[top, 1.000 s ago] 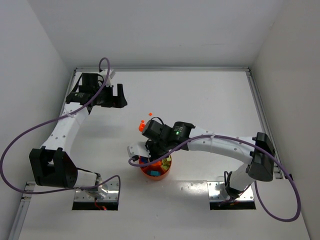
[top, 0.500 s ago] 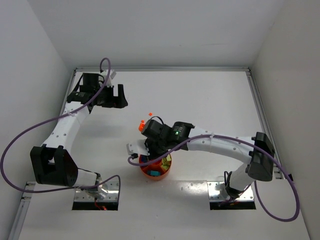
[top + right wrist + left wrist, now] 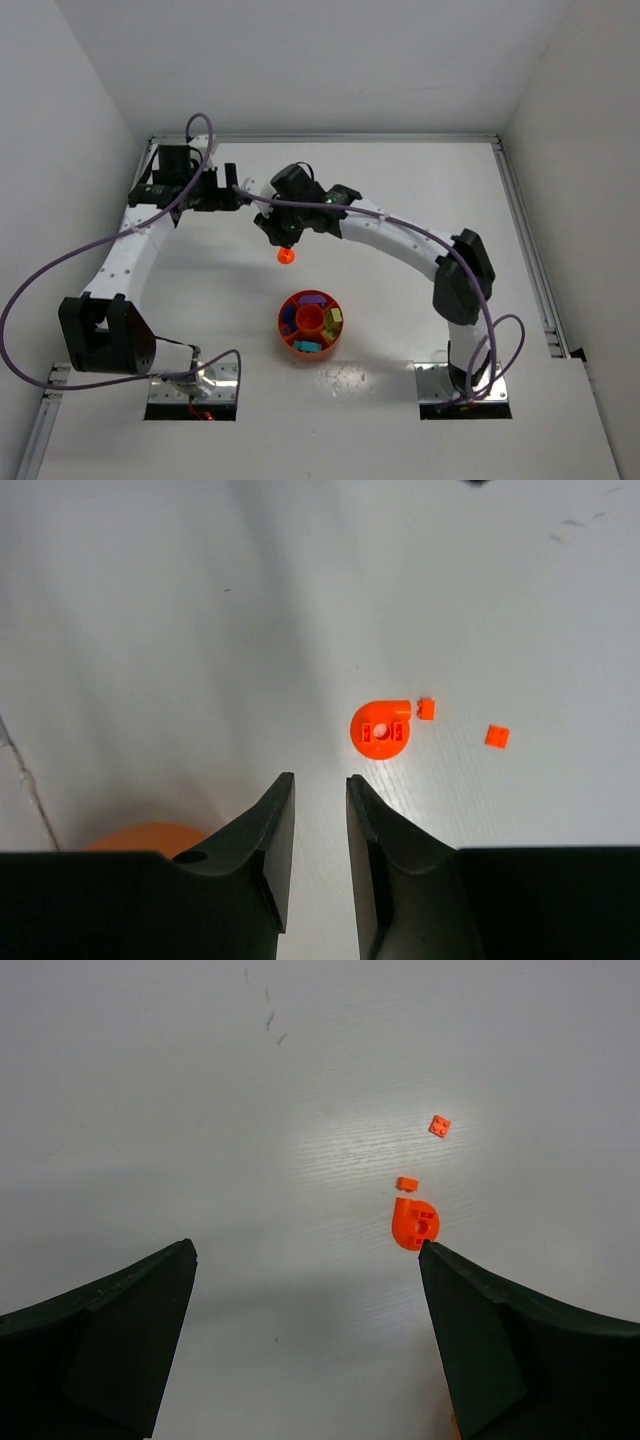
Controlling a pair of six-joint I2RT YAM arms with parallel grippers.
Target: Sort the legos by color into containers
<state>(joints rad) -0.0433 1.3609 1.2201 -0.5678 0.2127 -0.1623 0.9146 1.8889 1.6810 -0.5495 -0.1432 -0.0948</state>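
Observation:
The round orange-red tray (image 3: 295, 343) holds sorted legos in purple (image 3: 312, 299), yellow-green (image 3: 334, 317), blue and teal. Three orange-red pieces lie loose on the table: a round one (image 3: 380, 730) (image 3: 415, 1224) (image 3: 285, 255), a tiny brick (image 3: 426, 709) (image 3: 407, 1183) and a square plate (image 3: 497, 737) (image 3: 439, 1126). My right gripper (image 3: 319, 777) (image 3: 283, 235) hovers just short of the round piece, its jaws a narrow gap apart with nothing between them. My left gripper (image 3: 307, 1245) (image 3: 232, 188) stands wide open and empty, close to the right gripper, its fingers high above the table, back and left of the round piece.
The two wrists are close together at the back left of the table. A raised rail (image 3: 325, 138) borders the table's far edge and sides. An orange blur (image 3: 150, 835) shows behind one right-gripper finger.
My right arm has swung from over the tray to the back left, above the loose orange-red pieces, and its jaws have parted slightly. My left gripper has shifted a little.

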